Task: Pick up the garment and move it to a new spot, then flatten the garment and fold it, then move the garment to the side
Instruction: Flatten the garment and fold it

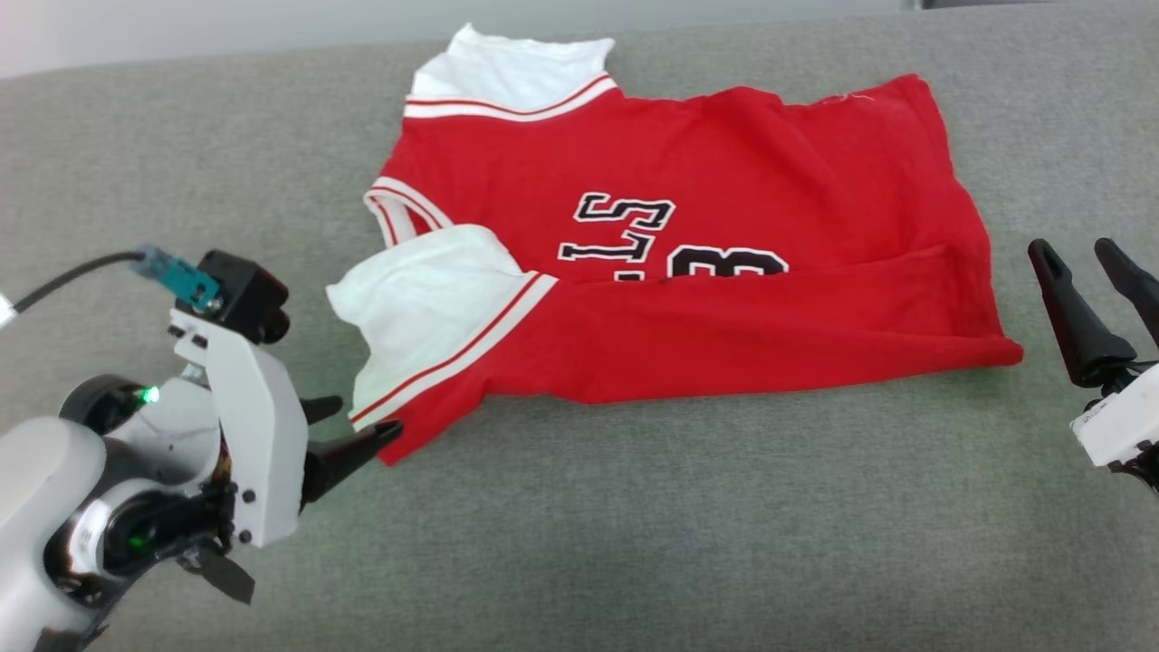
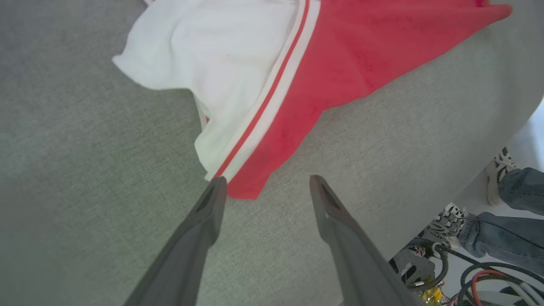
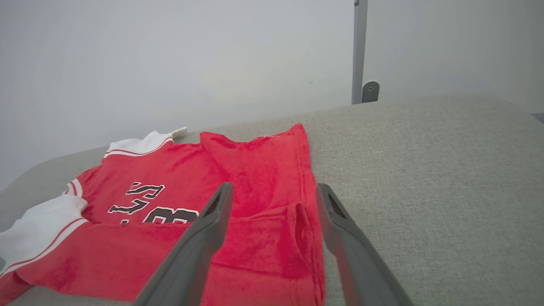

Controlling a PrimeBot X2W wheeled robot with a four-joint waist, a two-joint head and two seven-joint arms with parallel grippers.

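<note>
Head view, with both wrist views. The garment (image 1: 724, 181) lies on the grey-covered table (image 1: 634, 543), its long axis running 9 to 3 o'clock: the white sleeves and collar are at the 9 o'clock end, the hem at the 3 o'clock end. Its near long edge lies doubled over the body, half covering the black numerals.

The left end effector (image 1: 367, 418) is well above the table at the near-left corner of the garment, fingers spread and holding nothing. The red corner beneath the striped sleeve band sits at its 3 o'clock. In the left wrist view that corner (image 2: 246, 191) lies just inside the fingertips, nearer one finger (image 2: 212, 199). There is no contact yet; the fingers hover above the cloth.

The right end effector (image 1: 1070, 246) stands just off the hem end, likewise parted and empty, with the near hem corner at its 7 o'clock and the body at 9 o'clock.

The left arm is judged the nearer, so the coming grasp appears to turn on closing over that near-left corner; the right must travel inward to meet the hem.
</note>
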